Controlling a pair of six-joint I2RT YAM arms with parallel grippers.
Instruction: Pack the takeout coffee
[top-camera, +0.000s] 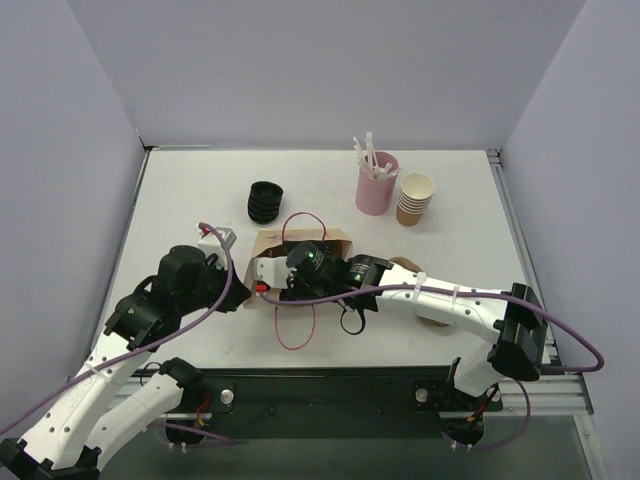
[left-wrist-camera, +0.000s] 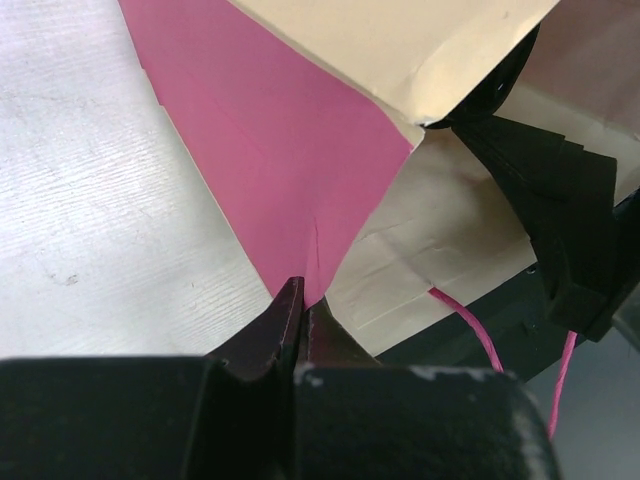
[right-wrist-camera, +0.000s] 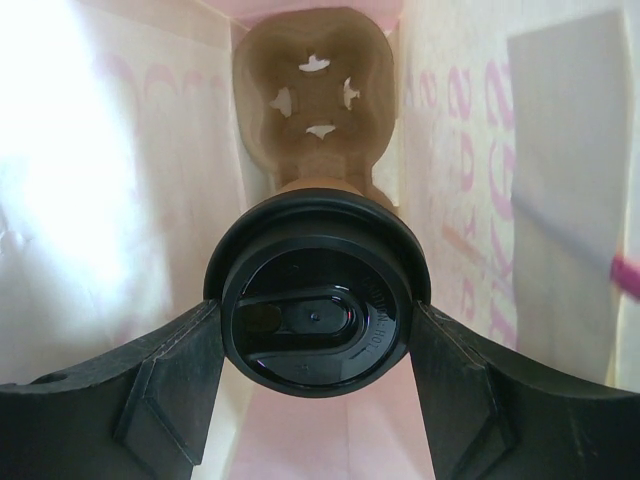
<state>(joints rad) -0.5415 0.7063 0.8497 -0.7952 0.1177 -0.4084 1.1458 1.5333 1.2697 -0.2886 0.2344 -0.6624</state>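
The takeout coffee, a tan cup under a round black lid, is held inside the paper bag with its lid facing the right wrist camera. My right gripper is shut on the lid's sides, one finger on each side. Deeper in the bag lies a brown cardboard cup carrier. In the top view the bag stands upright, and the right gripper reaches into its mouth, hiding the cup. My left gripper is shut on the bag's pink-lined edge.
A stack of black lids stands behind the bag. A pink holder with white sticks and a stack of lidless paper cups stand at the back right. The bag's pink cord handles loop onto the table.
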